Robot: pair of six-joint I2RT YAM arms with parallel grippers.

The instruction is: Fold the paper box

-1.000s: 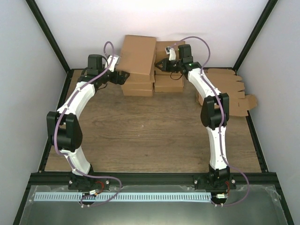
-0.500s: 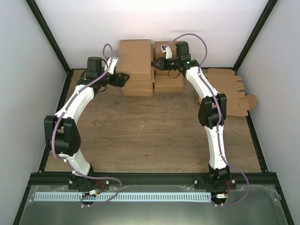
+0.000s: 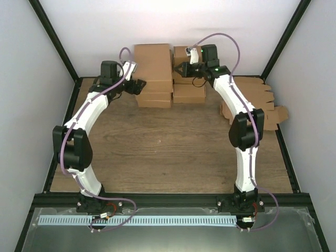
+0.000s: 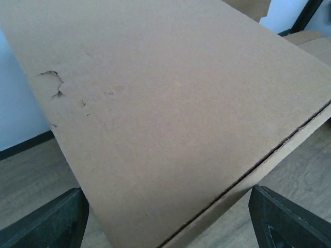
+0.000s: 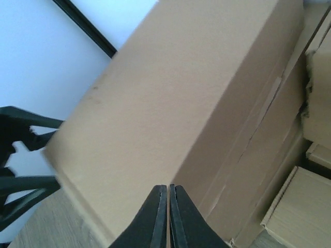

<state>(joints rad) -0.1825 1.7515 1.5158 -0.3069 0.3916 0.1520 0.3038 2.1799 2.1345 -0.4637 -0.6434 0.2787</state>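
The paper box is a closed brown carton lying flat and square on top of a stack at the back of the table. It fills the left wrist view and most of the right wrist view. My left gripper stands open at the box's left side. Its fingers sit wide apart on either side of the box's lower corner, with gaps showing. My right gripper is shut and empty, its tips right by the box's right side.
Under the box lie more brown boxes, with a second stack next to them on the right. Flat cardboard blanks with tabs lie at the right edge. Black frame posts and white walls enclose the table.
The box, tilted and askew a second ago, now lies square on the stack. My right gripper has drawn slightly back to the right, and my left gripper has shifted a little.
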